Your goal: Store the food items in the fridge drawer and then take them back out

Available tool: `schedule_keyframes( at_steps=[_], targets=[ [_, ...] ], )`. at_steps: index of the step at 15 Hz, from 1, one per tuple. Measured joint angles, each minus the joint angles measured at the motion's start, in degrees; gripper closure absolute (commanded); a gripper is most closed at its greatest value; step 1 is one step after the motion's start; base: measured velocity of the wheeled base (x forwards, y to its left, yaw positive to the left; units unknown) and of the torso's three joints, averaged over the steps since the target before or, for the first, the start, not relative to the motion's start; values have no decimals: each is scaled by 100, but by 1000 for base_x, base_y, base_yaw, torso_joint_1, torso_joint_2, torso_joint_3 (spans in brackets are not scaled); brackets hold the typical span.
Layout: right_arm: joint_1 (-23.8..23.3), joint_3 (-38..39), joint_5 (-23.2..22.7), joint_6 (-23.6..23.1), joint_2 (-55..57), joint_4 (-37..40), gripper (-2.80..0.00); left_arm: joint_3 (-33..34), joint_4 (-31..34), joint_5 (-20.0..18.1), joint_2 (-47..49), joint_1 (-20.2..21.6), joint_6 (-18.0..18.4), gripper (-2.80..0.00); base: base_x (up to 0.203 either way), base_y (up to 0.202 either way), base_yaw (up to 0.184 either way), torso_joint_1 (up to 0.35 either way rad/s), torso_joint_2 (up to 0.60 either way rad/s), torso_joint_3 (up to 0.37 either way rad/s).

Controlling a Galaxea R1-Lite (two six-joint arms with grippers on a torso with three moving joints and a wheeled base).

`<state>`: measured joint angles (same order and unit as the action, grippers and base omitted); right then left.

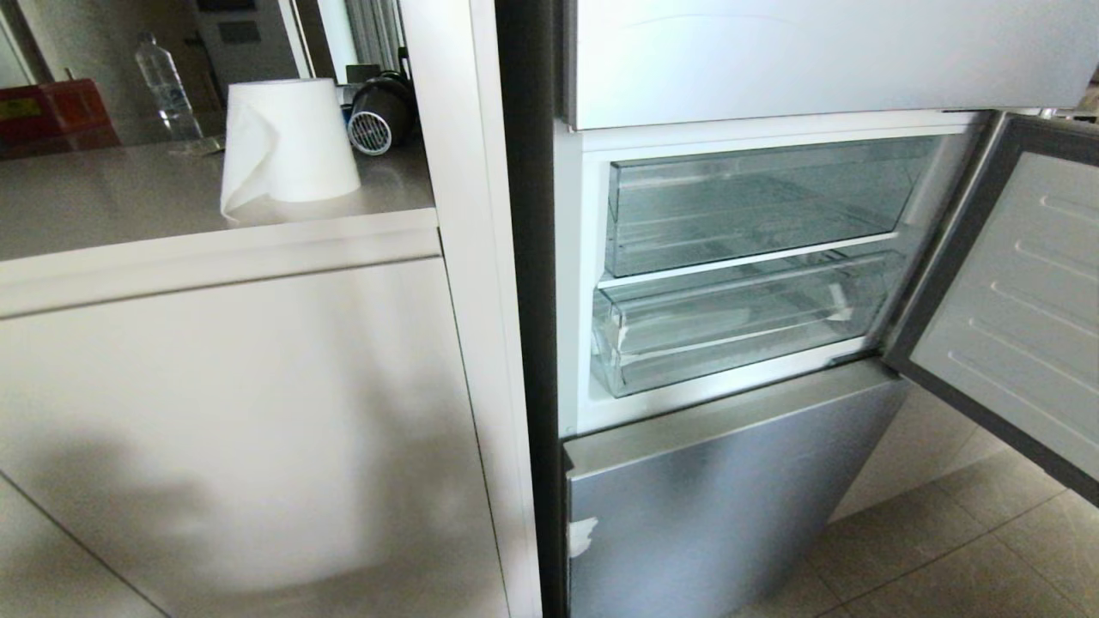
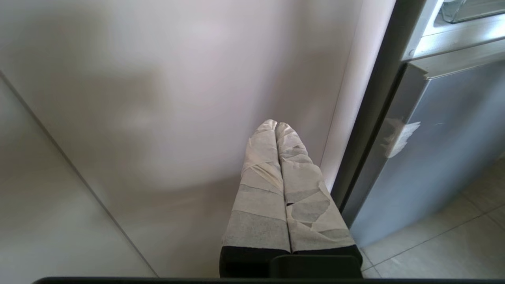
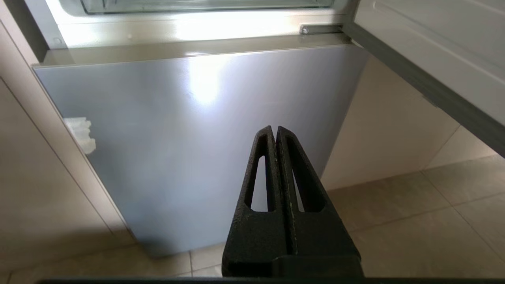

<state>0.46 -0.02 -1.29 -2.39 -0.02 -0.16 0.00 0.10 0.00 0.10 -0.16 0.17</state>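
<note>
Right gripper (image 3: 275, 130): bare black fingers pressed together, nothing between them, low before the closed silver lower fridge door (image 3: 205, 138), above the tiled floor (image 3: 426, 221). Left gripper (image 2: 276, 125): tape-wrapped fingers pressed together too, empty, facing the pale cabinet side (image 2: 158, 98) just beside the fridge. Neither arm in the head view. Middle fridge door (image 1: 1013, 300) swung open to the right. Inside, two clear drawers stacked: deeper drawer (image 1: 755, 202) above, shallow fridge drawer (image 1: 738, 322) below, pushed in, white tape scraps at its front left corner. No food visible in either. On the counter (image 1: 112, 206) to the left: paper towel roll (image 1: 288, 142), water bottle (image 1: 165, 86).
</note>
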Motion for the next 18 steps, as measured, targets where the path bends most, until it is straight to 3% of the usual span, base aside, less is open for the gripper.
schedule_keyframes(
  at_steps=[12,18],
  targets=[
    [-5,2,1,6,-7,8,0,0,-1,0,0,-2,0,0,0,6,-170,2,2,2],
    [-9,-123,114,292,84,-155,0,0,0,0,0,-2,1,0,-1,1,-15,1,0,1]
  ],
)
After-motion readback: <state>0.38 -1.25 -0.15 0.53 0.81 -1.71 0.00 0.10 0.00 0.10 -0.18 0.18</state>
